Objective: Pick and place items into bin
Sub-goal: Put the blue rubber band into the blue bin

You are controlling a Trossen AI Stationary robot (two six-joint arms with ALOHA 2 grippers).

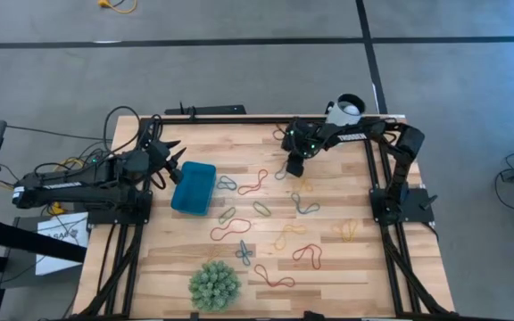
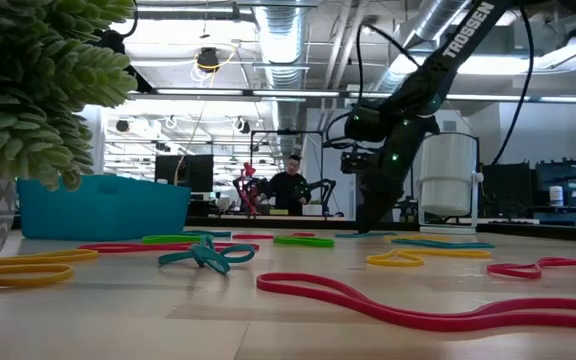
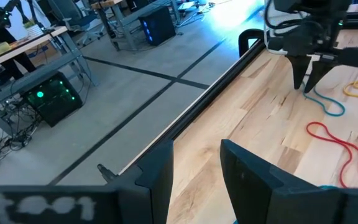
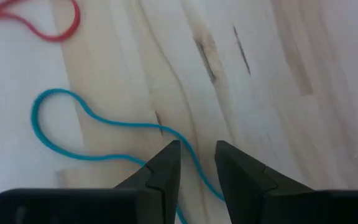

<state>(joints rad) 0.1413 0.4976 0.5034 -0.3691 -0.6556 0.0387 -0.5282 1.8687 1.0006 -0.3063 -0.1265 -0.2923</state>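
The right gripper [image 4: 196,163], fingers slightly apart and straddling the blue band [image 4: 98,124] on the tabletop [image 1: 364,267], stands at three o'clock of the bin [image 1: 193,187]; the left gripper [image 1: 173,162], fingers apart, waits at the bin's ten o'clock.

Items: thin coloured rubber-band loops [image 1: 252,183] lying flat, scattered across the table.
Bin: shallow teal tray [image 1: 193,187] sitting left of them.

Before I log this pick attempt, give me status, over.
Right tool down at the table, fingers straddling a blue band. Left tool open, waiting beside the teal bin. Nothing blocking.
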